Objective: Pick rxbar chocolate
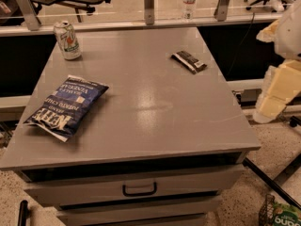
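Note:
The rxbar chocolate (189, 61) is a small flat dark bar with light label patches. It lies on the far right part of the grey table top (150, 107). My cream-white gripper shows at the right edge of the view, beside the table and to the right of the bar. My gripper is open and not holding or touching anything.
A blue Kettle chip bag (66, 106) lies at the table's left. A white-green drink can (67, 40) stands at the far left corner. A drawer handle (139, 189) sits below the front edge. A railing with a water bottle (189, 0) runs behind.

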`<act>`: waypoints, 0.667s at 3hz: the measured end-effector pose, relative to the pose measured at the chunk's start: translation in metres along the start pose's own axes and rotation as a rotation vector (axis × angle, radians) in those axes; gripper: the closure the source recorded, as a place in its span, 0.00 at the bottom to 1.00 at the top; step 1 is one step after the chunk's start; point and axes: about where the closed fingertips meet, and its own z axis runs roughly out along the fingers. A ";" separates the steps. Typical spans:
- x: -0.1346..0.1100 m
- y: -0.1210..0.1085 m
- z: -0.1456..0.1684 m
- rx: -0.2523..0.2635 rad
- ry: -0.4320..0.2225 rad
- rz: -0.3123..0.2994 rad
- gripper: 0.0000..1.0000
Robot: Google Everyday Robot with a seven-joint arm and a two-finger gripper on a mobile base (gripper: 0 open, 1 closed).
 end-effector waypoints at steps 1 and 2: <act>-0.017 -0.039 0.047 0.013 -0.057 0.051 0.00; -0.033 -0.072 0.091 0.029 -0.106 0.097 0.00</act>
